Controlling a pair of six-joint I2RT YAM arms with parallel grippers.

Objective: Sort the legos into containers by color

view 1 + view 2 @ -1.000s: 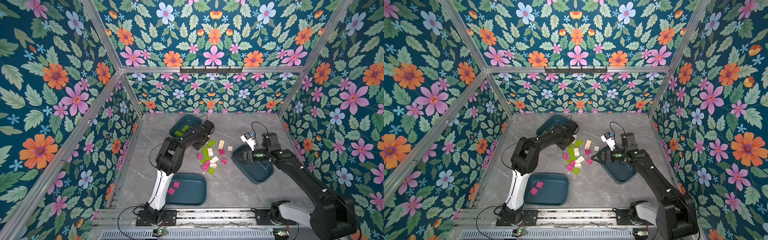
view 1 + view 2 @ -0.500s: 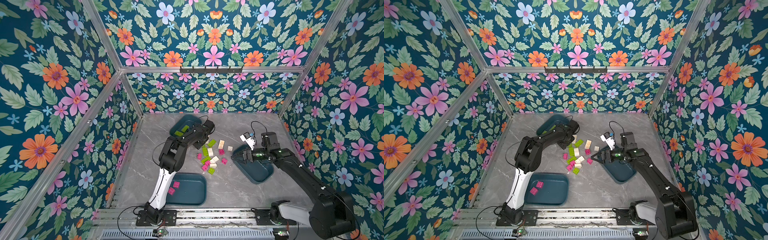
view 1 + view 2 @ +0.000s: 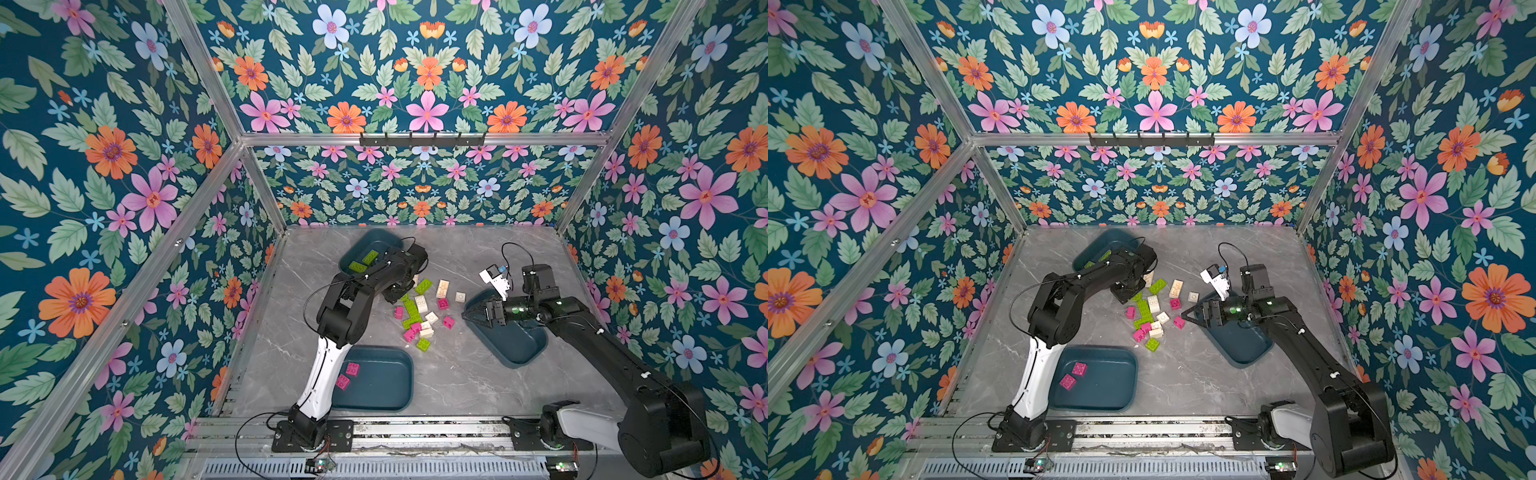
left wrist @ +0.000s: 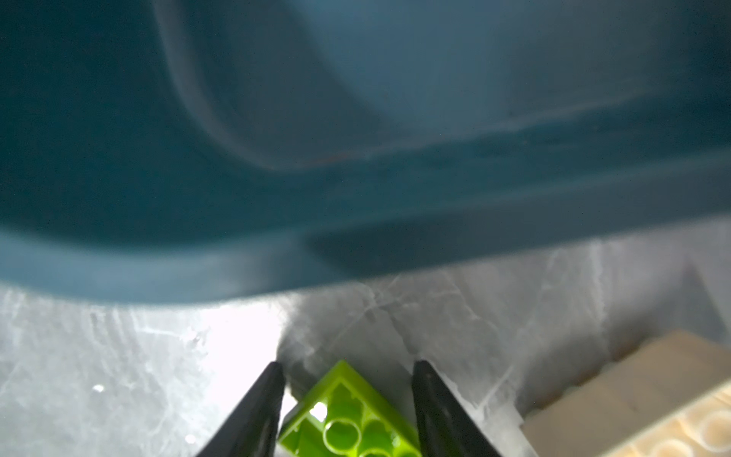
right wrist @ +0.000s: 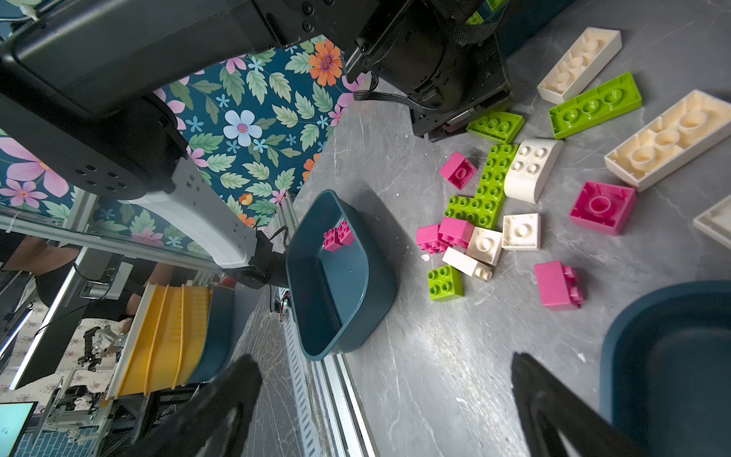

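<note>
— Lime green brick (image 4: 348, 415): L gripper (image 4: 348, 366) is around it, not yet gripping, jaws part-open, just beside far bin (image 4: 356, 205).
— R gripper (image 5: 385, 366)?
— Gaping wide, holding nothing, hovering by right bin (image 5: 672, 376). Other legos (image 3: 417, 309) lying loose btwn bins.

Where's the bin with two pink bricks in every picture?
In a top view: the bin sits at the table's near edge, beside the left arm's white link.
In a top view: bin, same near-edge spot.
Left wrist: not in it.
Right wrist: bin between the loose bricks and the white link.
Shared landmark: that white link.
</note>
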